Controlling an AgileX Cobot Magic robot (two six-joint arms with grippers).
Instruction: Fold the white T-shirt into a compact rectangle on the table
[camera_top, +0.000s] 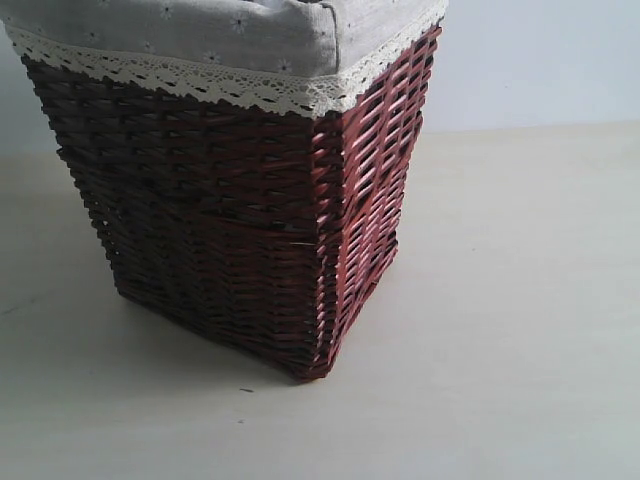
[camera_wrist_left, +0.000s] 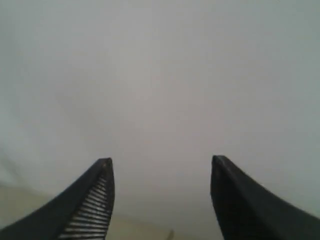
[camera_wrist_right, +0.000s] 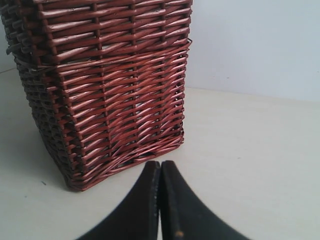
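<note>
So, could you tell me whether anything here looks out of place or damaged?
Nothing looks damaged or spilled. The one odd thing: no T-shirt is in view on the table; only the wicker basket with its lace-trimmed liner stands there.

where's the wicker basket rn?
Exterior view: the wicker basket stands on the table, left of centre, white wall behind. In the right wrist view it sits ahead of the shut right gripper.
</note>
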